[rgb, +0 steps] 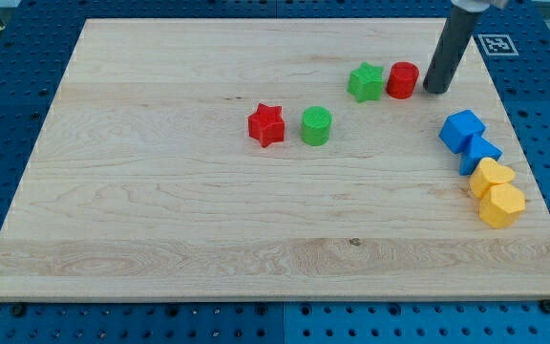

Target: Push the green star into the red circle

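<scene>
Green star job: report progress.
Done, it seems: the green star sits against the red circle near the view's top. In hand: nothing; my tip stands right of the red circle, apart from the star. Left: at most backing off.

Rod [452, 43] cropped at view's top

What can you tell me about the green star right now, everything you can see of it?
The green star is a small, chunky block, plastic by its look, lying flat on the wooden board near the view's top right. Its right side meets or nearly meets the red circle; no gap shows between them. My tip is beyond the red circle on the view's right, not touching the star. Nothing rests on it.
</scene>
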`<control>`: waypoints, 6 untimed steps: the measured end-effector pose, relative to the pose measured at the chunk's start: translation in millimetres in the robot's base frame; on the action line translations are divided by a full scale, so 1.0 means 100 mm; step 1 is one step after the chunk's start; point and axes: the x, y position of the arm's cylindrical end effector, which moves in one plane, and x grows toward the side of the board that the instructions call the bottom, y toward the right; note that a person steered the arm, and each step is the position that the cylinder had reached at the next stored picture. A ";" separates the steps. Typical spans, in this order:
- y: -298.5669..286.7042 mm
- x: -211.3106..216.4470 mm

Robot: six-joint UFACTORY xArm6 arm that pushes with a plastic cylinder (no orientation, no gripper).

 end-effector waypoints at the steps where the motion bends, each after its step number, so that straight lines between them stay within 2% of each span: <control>1: 0.10 -0.46; 2: -0.19 -0.57; 4: -1.29 -0.42; 5: -1.29 0.04; 6: -1.26 0.20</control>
